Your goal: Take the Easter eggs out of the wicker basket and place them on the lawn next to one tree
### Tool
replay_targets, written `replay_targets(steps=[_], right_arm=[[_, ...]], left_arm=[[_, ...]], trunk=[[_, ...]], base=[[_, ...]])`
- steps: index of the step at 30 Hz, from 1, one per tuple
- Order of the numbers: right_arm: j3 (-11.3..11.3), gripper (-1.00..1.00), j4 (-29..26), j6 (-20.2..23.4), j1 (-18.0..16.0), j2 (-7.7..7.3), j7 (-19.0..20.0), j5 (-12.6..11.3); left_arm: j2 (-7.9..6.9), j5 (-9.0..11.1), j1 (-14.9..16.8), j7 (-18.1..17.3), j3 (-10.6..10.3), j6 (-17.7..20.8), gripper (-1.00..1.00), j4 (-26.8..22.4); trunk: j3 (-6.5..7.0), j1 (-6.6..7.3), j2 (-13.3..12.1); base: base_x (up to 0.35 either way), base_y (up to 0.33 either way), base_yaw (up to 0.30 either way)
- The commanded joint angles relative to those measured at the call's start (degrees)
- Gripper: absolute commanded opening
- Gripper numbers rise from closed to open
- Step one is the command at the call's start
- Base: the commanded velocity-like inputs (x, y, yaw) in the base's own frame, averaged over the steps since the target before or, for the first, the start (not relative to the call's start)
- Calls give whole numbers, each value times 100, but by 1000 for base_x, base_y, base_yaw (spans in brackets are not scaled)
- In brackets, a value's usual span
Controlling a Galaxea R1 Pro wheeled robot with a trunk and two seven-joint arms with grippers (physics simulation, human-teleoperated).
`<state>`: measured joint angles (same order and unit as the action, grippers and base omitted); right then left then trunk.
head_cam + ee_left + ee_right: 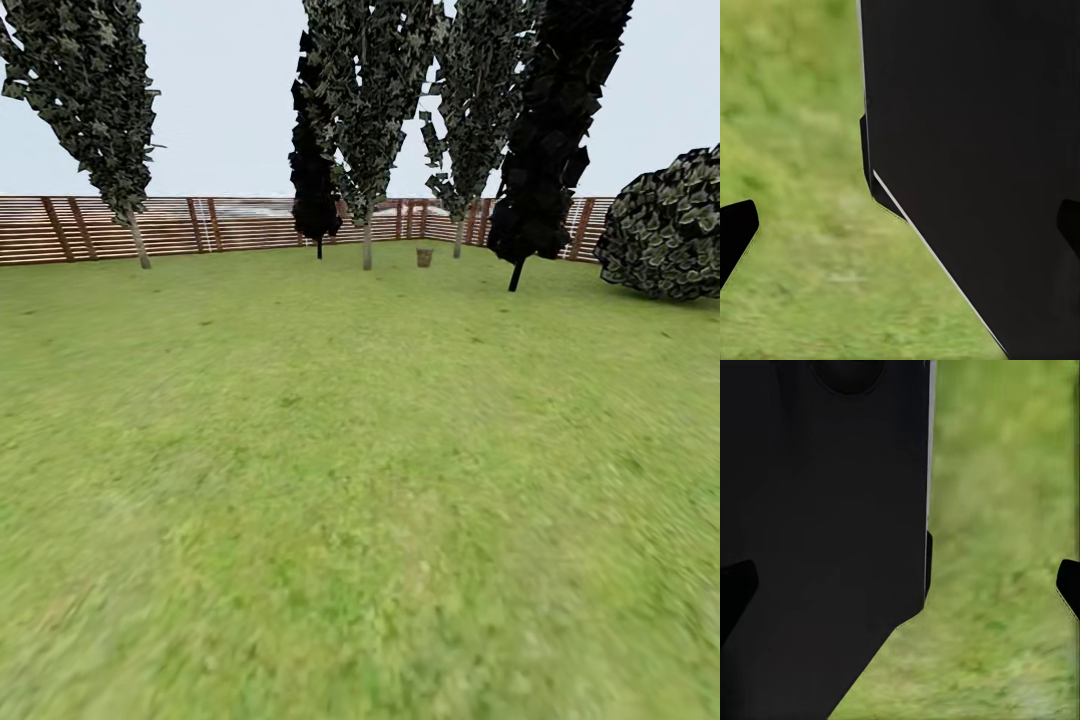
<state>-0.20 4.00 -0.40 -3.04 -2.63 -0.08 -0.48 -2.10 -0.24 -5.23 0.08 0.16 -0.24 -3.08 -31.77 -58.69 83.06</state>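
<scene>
Eggs cannot be made out from this far; they are presumably inside the wicker basket [424,257], which stands small on the lawn [350,480] near the back fence [100,228], between two pale-trunk trees. The nearer straight tree [367,240] is just beside it on its left, and another trunk [458,240] is on its right.

My main worry is the approach. The basket is well apart from the robot, so a fast drive may end too close and knock it over, and the eggs would roll out. The black tree [516,272] and the big bush [665,225] stand to the right of the path, and a leaning tree [138,240] far to the left; the straight way over the grass looks free.

Both wrist views show dark robot body and grass. The left gripper [900,229] and the right gripper [900,585] have fingertips wide apart, released, with nothing between them.
</scene>
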Motion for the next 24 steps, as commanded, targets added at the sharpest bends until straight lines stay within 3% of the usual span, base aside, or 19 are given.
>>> replay_targets(steps=[1, 24], right_arm=[[0, 100, 13, -4, -9, 0, -1, -5], [2, 100, 13, -4, -6, 0, 0, -2]], left_arm=[[0, -3, -4, 1, 1, -2, 100, -11], [4, -3, -4, 1, 1, -2, 100, -12]], trunk=[[-4, -3, 2], [-4, -3, 2]], base=[[330, 0, 0], [330, 0, 0]])
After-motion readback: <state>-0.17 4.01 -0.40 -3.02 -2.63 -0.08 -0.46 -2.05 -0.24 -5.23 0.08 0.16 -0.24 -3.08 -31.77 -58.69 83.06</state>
